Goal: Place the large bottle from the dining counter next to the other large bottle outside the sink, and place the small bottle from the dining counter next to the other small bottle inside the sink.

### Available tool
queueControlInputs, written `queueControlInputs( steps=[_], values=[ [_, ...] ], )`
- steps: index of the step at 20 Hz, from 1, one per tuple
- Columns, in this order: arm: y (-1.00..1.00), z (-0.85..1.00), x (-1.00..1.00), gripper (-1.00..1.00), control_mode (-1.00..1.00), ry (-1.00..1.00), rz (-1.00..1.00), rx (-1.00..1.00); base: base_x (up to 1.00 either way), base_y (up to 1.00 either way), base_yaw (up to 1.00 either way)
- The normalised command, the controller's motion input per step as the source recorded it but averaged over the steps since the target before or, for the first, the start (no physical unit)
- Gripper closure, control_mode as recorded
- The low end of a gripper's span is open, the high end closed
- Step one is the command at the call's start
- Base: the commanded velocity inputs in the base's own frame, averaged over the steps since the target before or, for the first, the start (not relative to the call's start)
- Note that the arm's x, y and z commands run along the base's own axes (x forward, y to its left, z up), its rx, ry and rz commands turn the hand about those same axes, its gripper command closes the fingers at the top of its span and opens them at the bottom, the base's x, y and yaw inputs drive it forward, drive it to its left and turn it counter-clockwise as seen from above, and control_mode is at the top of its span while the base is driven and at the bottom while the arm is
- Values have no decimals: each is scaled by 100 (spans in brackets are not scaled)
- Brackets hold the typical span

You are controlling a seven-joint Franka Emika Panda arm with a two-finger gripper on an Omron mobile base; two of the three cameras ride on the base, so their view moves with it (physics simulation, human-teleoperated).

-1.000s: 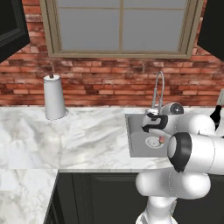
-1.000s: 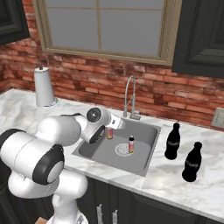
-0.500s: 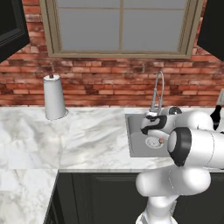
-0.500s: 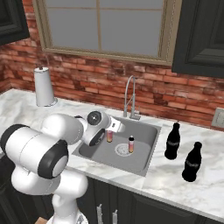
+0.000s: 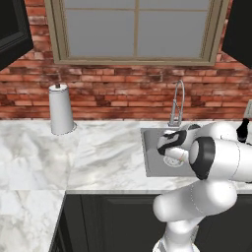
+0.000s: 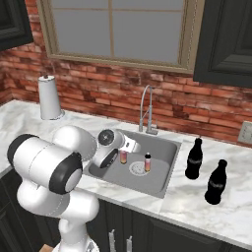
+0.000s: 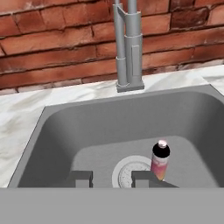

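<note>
Inside the sink (image 6: 165, 149), the small bottle (image 6: 123, 157) hangs upright in my grip above the basin floor toward the sink's left side, its yellow-to-pink body showing while its top is hidden under my hand. My end effector (image 6: 123, 151) is drawn in tight on the small bottle from above, the fingers pinched about its upper part. In the hand view the two dark tips of the end effector (image 7: 112, 178) rise just in front of the round drain (image 7: 131, 171). The other small bottle (image 6: 147, 162) stands upright close by, just across the drain from the held one and near the sink's middle. Seen from the hand it has a pale cap, a dark shoulder and an orange-pink body (image 7: 160, 161). The arched chrome tap (image 6: 146, 109) rises from the marble at the sink's back edge. On the worktop (image 6: 192, 209) to the right of the sink, outside the basin, two black bottles with dark labels stand upright near each other and not touching. The farther large bottle (image 6: 194, 158) is just beside the sink's right rim, and the nearer large bottle (image 6: 215, 182) is further right and toward the worktop's front. Well to the left of the sink a paper towel roll (image 6: 48, 97) stands on the worktop against the red brick wall (image 6: 98, 96).
</note>
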Motion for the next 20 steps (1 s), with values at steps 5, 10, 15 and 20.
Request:
queueControlInputs(
  steps=[5,10,15,20],
  values=[
    [0,-26,0,100,-100,0,0,-5,0,0,0],
    [0,-20,0,100,-100,-1,0,-1,0,0,0],
    [-6,-16,0,100,-100,-1,0,0,0,0,0],
    [-18,-17,0,100,-100,-1,0,0,0,0,0]
  ],
)
